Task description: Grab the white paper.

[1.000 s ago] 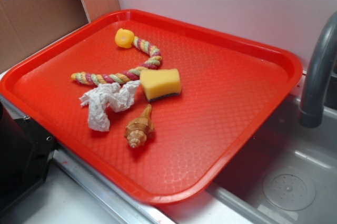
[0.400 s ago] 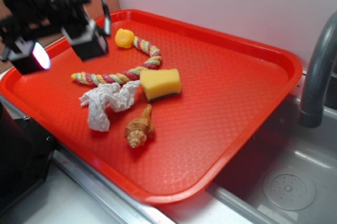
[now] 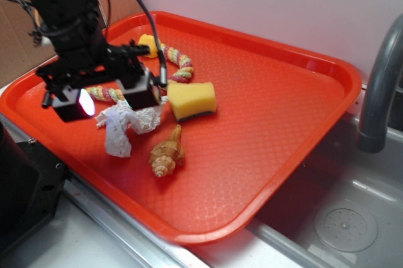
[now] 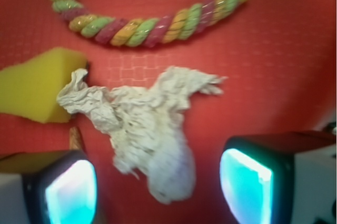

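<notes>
Between the spread jaws of the black gripper [image 4: 158,184], crumpled white tissue paper [image 4: 150,129] flat on the red plastic tray [image 3: 271,123], jaws wide, nothing held, yellow foam sponge [image 4: 29,84] beside one jaw, twisted multicolour rope [image 4: 152,24] beyond the paper, brown spiral shell [image 3: 166,151] nearby.

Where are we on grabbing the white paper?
Done: the gripper is open and lined up over the white paper, a finger on either side in the wrist view. In hand: nothing; the paper lies loose on the red tray. Left: lower, close, lift.
</notes>
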Tool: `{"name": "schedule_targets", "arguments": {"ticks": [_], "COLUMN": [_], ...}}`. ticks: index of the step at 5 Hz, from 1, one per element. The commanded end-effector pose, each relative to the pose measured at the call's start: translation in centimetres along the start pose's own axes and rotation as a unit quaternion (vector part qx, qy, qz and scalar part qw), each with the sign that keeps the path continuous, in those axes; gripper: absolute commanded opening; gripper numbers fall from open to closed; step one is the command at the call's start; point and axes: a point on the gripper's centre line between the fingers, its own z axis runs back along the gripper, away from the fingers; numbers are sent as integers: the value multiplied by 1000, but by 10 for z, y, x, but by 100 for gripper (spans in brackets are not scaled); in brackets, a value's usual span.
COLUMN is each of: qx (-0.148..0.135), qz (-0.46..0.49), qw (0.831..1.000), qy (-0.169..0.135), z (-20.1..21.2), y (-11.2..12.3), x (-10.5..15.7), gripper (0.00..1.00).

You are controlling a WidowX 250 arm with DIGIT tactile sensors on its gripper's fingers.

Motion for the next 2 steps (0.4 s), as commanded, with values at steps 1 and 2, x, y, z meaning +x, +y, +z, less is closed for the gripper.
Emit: {"name": "schedule_targets", "arguments": {"ticks": [1, 2], "qx": [16, 35], "qz": [-3, 0], "qw": [999, 999], "qy": [31, 37], "z": [-32, -39], "y": [-7, -4], "x": [-11, -15], "gripper": [100, 1]}}
